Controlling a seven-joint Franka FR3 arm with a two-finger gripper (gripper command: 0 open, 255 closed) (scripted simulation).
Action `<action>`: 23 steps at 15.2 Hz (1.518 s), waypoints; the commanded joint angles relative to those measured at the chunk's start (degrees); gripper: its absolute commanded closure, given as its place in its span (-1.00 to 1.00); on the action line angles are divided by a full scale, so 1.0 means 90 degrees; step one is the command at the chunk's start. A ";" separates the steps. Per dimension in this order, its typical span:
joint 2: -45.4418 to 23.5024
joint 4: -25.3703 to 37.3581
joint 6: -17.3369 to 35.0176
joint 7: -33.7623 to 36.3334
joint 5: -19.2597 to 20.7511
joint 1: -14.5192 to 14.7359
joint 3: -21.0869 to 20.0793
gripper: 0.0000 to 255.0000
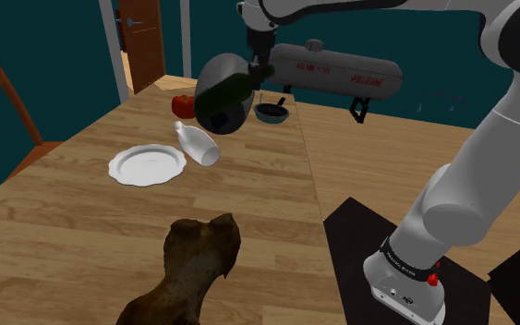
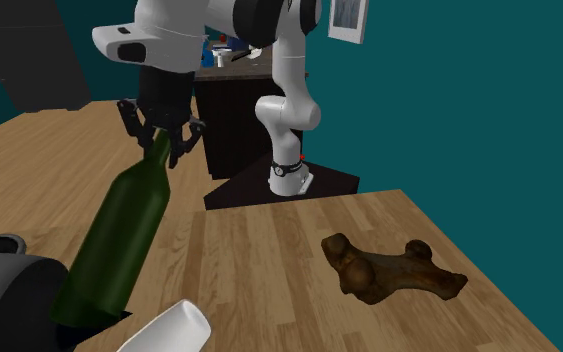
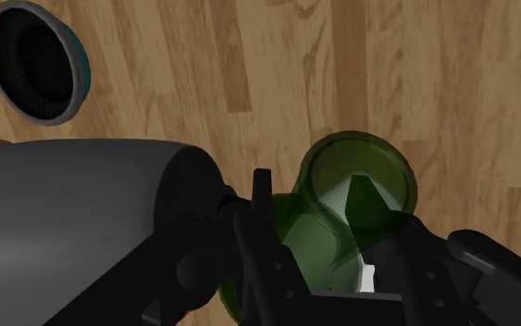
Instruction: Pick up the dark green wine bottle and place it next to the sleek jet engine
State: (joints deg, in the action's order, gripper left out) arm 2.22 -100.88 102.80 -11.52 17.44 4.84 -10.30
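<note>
My gripper (image 1: pixel 260 66) is shut on the neck of a dark green wine bottle (image 1: pixel 221 100), which hangs tilted with its base toward the shoulder view's left. Right behind it lies the jet engine (image 1: pixel 337 72), a plain rounded grey body. In the second exterior view the gripper (image 2: pixel 161 148) clasps the bottle (image 2: pixel 119 235) by its top, and the bottle's base is low beside the dark grey engine (image 2: pixel 9 290). The wrist view looks down the bottle (image 3: pixel 341 157) between my fingers (image 3: pixel 263 190), with the engine's grey body (image 3: pixel 73 213) close alongside.
A black pan (image 1: pixel 272 113) and a red object (image 1: pixel 186 103) sit near the engine. A white bottle (image 1: pixel 199 144) lies on its side by a white plate (image 1: pixel 147 164). A brown bone-like figure (image 1: pixel 193 268) is at the wooden table's (image 1: pixel 64 222) near edge.
</note>
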 commanded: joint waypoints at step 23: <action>-0.0243 -0.1735 0.1901 0.0618 0.0294 -0.0041 0.0041 1.00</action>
State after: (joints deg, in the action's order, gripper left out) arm 0.26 -115.90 119.19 -6.19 19.95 4.40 -9.84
